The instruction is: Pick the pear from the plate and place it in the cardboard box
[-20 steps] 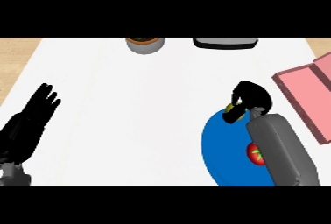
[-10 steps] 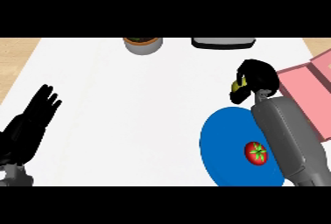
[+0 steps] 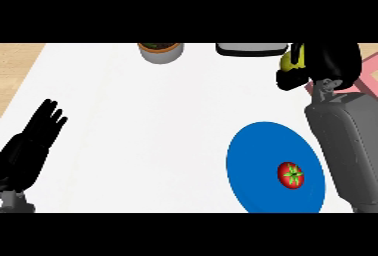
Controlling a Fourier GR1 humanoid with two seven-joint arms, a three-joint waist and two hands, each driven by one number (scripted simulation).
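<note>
Plate [image 3: 255,157] holds a tomato [image 3: 291,175]; pear [image 3: 288,61] sits gripped in right hand [image 3: 332,60]

My right hand [image 3: 332,57] curls round the yellow pear [image 3: 288,61], near the pink box [image 3: 368,75]. A tomato [image 3: 291,175] sits on the blue plate [image 3: 255,160]. My left hand [image 3: 33,145] rests open at the left.

One pear [image 3: 286,61], one tomato [image 3: 291,174], one plate [image 3: 255,155], one pink box [image 3: 368,70], one pot [image 3: 160,52], one tray [image 3: 249,48].
</note>
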